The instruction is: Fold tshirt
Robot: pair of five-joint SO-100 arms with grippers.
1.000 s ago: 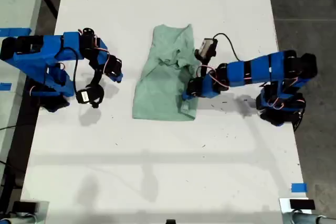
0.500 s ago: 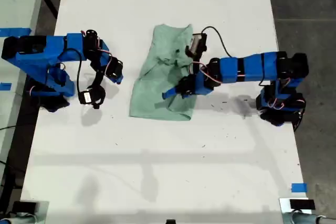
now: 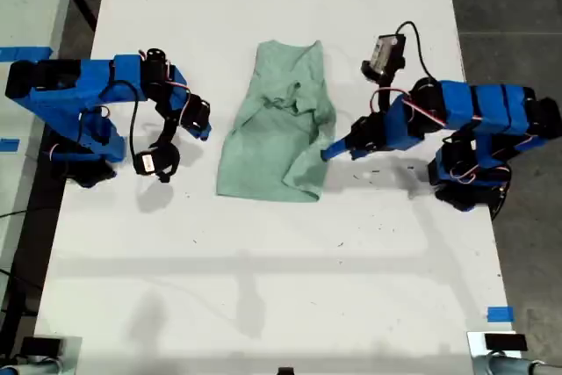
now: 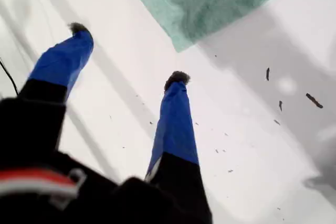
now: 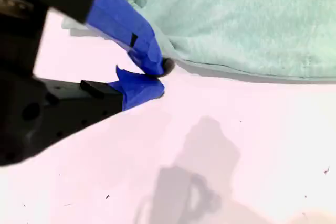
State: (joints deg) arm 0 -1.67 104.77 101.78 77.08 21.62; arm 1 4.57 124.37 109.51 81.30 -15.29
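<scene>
Though rumpled, tshirt (image 3: pixel 272 142) on table (image 3: pixel 263 261), tape (image 3: pixel 499 313) well apart.

The exterior view looks straight down from high above onto the long white table (image 3: pixel 263 287), far enough off to take in both blue arms, one at 9 o'clock and one at 3 o'clock of the crumpled pale mint-green cloth t-shirt (image 3: pixel 277 138) at its centre. The first wrist view rides low behind my first gripper (image 4: pixel 128 52), facing along the fingers across bare tabletop to one shirt corner. The second wrist view sits very near my second gripper (image 5: pixel 160 78), facing the shirt's edge; all three views share that cloth and the table.
</scene>
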